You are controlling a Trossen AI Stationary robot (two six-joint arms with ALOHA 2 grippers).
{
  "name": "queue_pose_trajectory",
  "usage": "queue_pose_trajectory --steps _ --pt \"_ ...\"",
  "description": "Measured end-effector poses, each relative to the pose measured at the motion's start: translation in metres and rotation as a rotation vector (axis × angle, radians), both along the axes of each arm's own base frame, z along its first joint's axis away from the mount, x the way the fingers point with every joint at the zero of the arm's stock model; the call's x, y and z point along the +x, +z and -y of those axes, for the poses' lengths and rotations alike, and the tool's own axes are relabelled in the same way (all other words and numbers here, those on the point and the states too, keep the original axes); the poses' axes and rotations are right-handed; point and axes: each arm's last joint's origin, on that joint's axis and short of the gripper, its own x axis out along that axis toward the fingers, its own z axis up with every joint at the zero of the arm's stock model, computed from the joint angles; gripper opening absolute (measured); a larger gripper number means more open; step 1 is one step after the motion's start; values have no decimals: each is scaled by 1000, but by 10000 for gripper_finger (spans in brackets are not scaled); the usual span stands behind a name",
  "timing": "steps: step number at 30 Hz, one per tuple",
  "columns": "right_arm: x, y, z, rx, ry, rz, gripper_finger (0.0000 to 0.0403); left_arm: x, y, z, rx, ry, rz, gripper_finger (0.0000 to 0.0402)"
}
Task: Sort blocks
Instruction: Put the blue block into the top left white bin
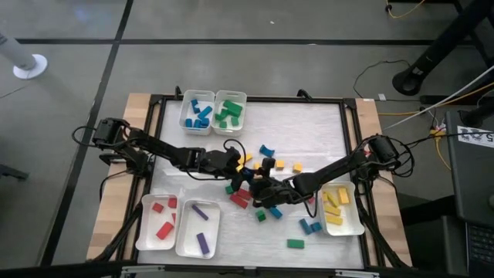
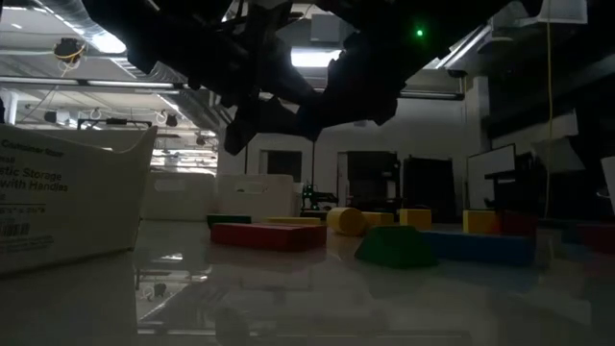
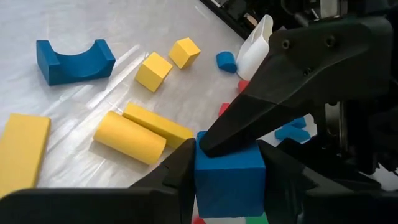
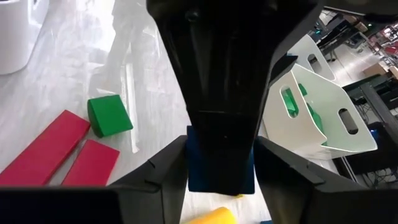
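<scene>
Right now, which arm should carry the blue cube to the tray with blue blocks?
Left, probably. The left pincer grips the blue cube, and the blue-block tray lies on its side; the right pincer would reach farther.

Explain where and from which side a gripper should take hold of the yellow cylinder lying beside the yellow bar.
Take the yellow cylinder by its two flat ends, probably from above. It lies on its side with the yellow bar against one curved flank, leaving no finger room there. The left gripper is shut on a blue cube.
</scene>
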Motion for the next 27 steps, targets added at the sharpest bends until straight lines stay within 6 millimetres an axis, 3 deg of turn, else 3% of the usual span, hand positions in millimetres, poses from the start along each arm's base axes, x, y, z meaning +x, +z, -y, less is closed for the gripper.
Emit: queue_pose_trajectory --steps 13,20,27 --pt "1 -1 -2 92 32 9 181 -1 -1 0 18 -13 -15 119" --pt "0 0 -1 45 11 8 182 -1 -2 0 31 -13 -20 119" --pt "2 24 0 -71 -36 -98 182 -1 0 -4 61 -8 -15 119"
